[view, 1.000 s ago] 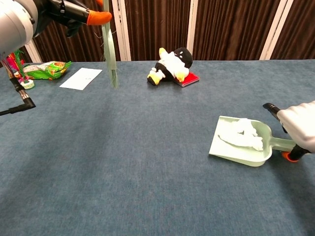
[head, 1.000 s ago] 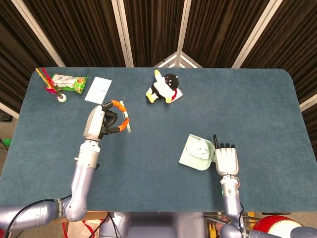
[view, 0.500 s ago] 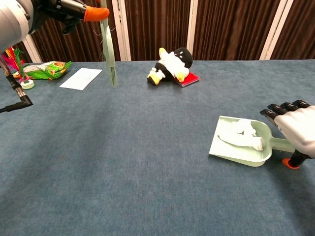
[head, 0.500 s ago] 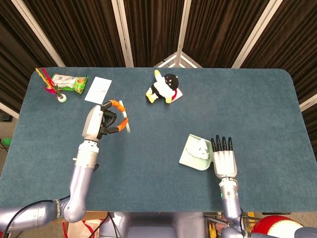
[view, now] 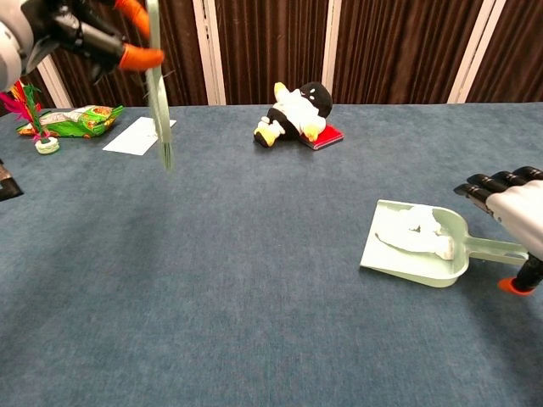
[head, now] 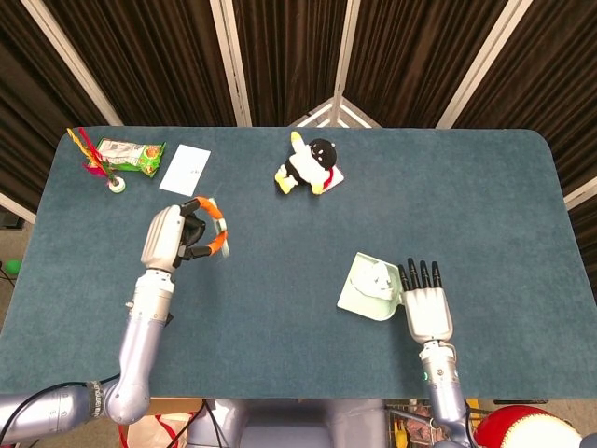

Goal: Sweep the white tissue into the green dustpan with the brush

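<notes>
The green dustpan lies on the blue table to the right, and the crumpled white tissue rests inside it. My right hand hovers flat beside the pan's handle with its fingers straight and holds nothing. My left hand is raised over the left part of the table. It grips the pale green brush, which hangs with its bristles down above the cloth.
A penguin plush lies at the far middle. A white paper, a green snack packet and a small feathered toy sit at the far left.
My left hand has carried the brush leftward and nearer to me. My right hand has let go of the dustpan handle, straightened its fingers and drawn back a little.
</notes>
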